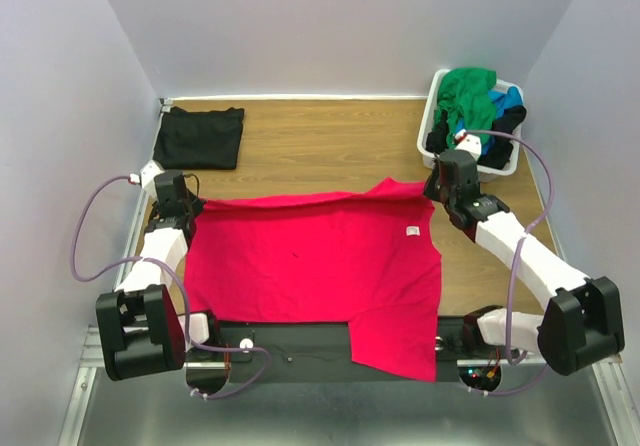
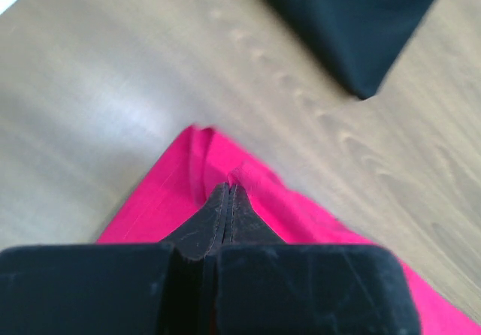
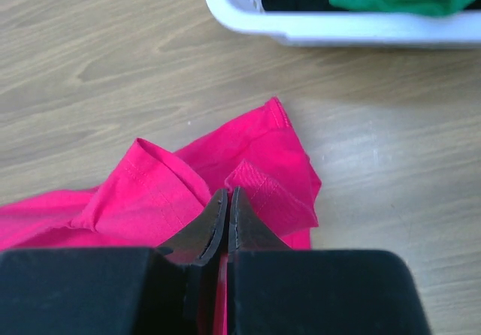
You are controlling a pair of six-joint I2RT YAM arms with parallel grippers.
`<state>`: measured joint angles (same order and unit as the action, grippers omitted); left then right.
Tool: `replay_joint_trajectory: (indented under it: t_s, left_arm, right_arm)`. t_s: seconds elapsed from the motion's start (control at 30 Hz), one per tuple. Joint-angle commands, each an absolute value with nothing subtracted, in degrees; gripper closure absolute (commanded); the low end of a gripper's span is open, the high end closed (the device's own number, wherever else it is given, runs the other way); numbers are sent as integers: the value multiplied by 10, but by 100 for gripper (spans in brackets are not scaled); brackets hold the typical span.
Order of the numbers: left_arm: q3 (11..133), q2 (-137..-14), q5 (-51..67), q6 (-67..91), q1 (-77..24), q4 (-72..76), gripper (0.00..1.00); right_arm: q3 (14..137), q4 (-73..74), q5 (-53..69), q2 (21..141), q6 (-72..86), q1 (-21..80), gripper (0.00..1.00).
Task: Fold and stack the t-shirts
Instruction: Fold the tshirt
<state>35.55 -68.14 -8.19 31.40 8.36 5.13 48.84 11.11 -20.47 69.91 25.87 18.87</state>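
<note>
The wooden counter (image 1: 320, 141) takes up most of what I can see. The big red shirt (image 1: 310, 266) is spread out flat over the near half of it. Its near right part runs down over the dark strip at the front edge.

The white basket (image 1: 428, 131) sits in the far right corner, just beyond my right arm. It's stuffed with a green shirt (image 1: 468, 91) on top, a blue shirt (image 1: 508, 99) beside it and some black cloth (image 1: 510, 118) underneath. I can't tell how many pieces that black stuff is.

Over in the far left corner a black shirt (image 1: 200, 136) lies folded into a neat rectangle. It's well apart from the red one.

My left hand (image 2: 228, 192) is at the far left corner of the red shirt, pressed together with a little ridge of the fabric pinched at the tips. My right hand (image 3: 228, 196) is doing the same at the far right corner. Its jaws are closed on a bunched-up fold of red cloth, and the hem curls over just beside it. From above, the far edge of the shirt runs between the two hands with a slight lip along it.

The smallest thing is the white tag (image 1: 411, 231). It's on the red shirt near its right side, a little toward me from my right hand.
</note>
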Motion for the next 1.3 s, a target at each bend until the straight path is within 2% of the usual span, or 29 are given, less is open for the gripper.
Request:
replay_joint_trajectory:
  t_s: [0.0, 0.43, 0.67, 1.0, 1.03, 1.07, 1.1, 1.13, 1.2, 1.23, 1.27]
  left_arm:
    - [347, -653, -149, 366, 83, 6, 100]
    - [336, -643, -164, 382, 87, -15, 100]
    - [336, -644, -166, 393, 86, -25, 100]
    - [297, -665, -160, 410, 87, -19, 100]
    - [295, -662, -161, 414, 87, -25, 97]
    - [293, -658, -162, 418, 89, -29, 87]
    - [292, -655, -166, 427, 89, -35, 64]
    - [289, -645, -170, 431, 88, -47, 50]
    - [287, -630, -177, 442, 89, -59, 9]
    - [288, -615, -178, 443, 88, -70, 4]
    - [291, -606, -180, 445, 88, -76, 1]
  right_arm:
    - [447, 105, -184, 678, 286, 193, 100]
    - [396, 163, -171, 592, 319, 193, 100]
    - [398, 175, -143, 589, 315, 193, 100]
    - [312, 175, -110, 584, 366, 193, 100]
    - [305, 175, -101, 581, 372, 193, 99]
    - [293, 175, -97, 579, 374, 193, 95]
    - [287, 176, -92, 576, 378, 193, 88]
    - [281, 178, -75, 566, 382, 193, 73]
    - [272, 179, -55, 551, 385, 193, 61]
    - [268, 185, -41, 530, 389, 193, 47]
    - [267, 187, -35, 523, 390, 193, 42]
